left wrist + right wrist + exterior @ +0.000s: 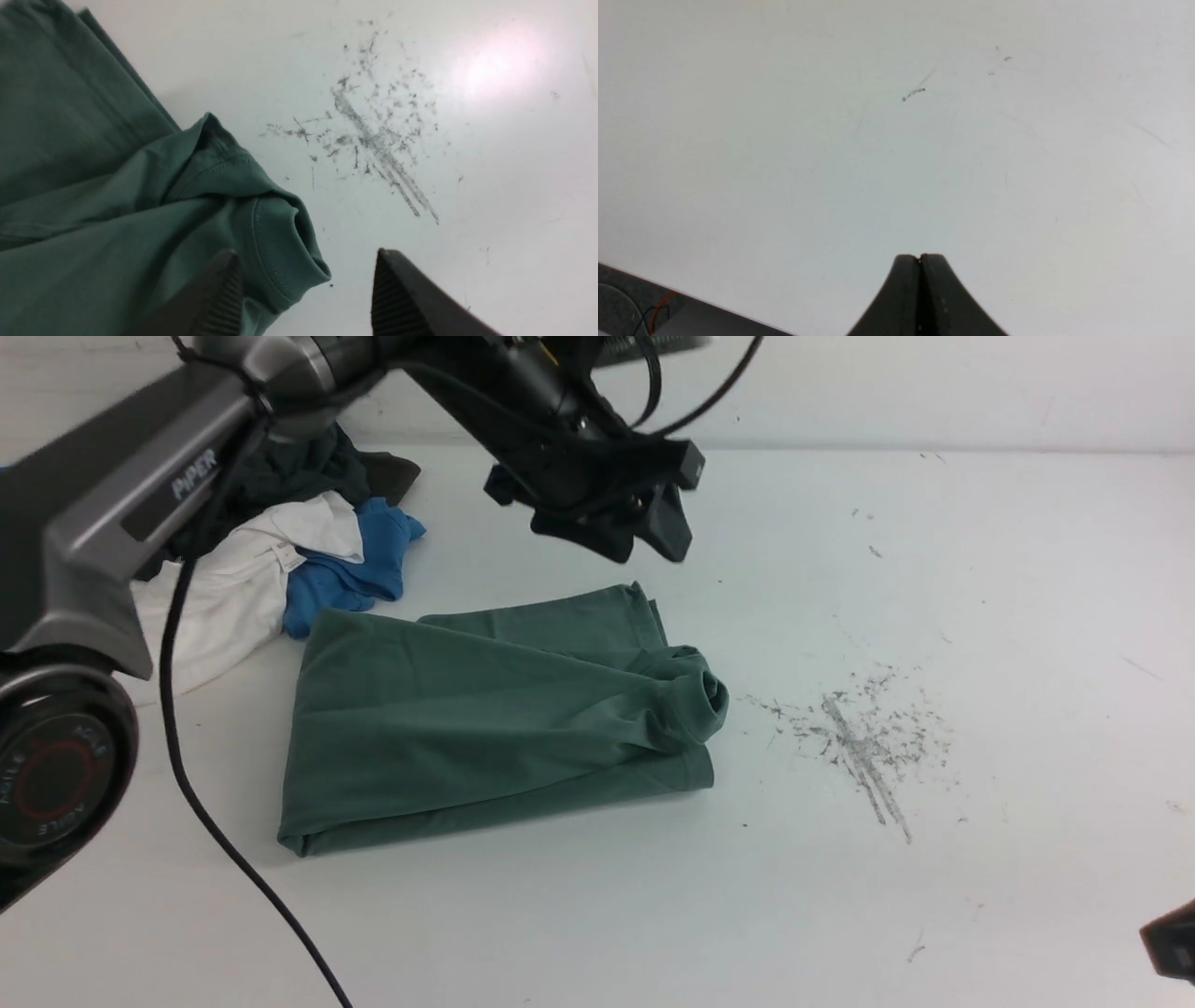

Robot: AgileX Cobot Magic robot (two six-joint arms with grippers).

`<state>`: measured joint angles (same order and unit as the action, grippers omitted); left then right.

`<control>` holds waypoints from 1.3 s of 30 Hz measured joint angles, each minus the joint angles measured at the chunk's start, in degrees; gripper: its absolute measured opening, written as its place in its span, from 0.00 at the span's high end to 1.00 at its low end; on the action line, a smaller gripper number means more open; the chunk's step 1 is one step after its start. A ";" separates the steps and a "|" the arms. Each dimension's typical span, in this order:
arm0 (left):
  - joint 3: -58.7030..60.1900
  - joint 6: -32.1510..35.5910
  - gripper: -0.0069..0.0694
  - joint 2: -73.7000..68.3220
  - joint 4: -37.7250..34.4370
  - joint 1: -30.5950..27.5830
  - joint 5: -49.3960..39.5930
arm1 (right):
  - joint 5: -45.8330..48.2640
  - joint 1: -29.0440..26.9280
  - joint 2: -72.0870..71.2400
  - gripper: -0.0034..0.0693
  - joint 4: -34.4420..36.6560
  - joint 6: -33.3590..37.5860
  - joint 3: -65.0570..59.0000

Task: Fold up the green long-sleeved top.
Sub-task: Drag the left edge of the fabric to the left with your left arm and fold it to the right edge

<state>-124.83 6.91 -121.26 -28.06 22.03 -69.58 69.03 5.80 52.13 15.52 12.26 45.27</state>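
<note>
The green long-sleeved top (495,709) lies folded on the white table (934,569), long axis left-right, just below the left gripper (644,527) (jaws apart, nearer); the right gripper (920,259) is pressed together.

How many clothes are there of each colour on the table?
Green: 1, the green long-sleeved top
White: 1, the white garment
Blue: 1, the blue garment
Dark: 1, the dark garment
Total: 4
</note>
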 joint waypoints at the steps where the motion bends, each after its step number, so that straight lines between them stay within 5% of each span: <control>1: 0.00 0.00 0.48 0.09 0.10 0.00 -0.10 | 0.25 0.00 -0.66 0.97 0.00 0.00 0.00; 7: -0.03 0.00 0.81 -0.97 5.14 -0.64 -1.36 | 2.65 0.00 -11.47 0.97 0.00 -2.33 0.00; 10: 0.99 0.00 0.90 -3.56 4.85 -0.47 -1.38 | 3.09 0.00 -16.24 0.97 -0.05 -3.37 0.00; 21: 1.36 2.00 0.91 -17.70 -4.83 3.83 -0.96 | 3.82 0.00 -26.90 0.97 -0.05 -6.23 0.00; 30: -2.89 4.51 0.91 -15.74 -5.34 3.40 -0.97 | 3.04 -0.06 -32.55 0.97 -2.51 -5.49 0.00; 39: -6.09 4.46 0.91 -3.06 -2.12 -1.85 -1.16 | -17.05 -0.06 -48.64 0.97 -5.07 -5.06 -6.80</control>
<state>-130.92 11.37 -124.32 -30.18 20.18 -70.74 51.97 5.74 3.49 10.45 7.20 38.47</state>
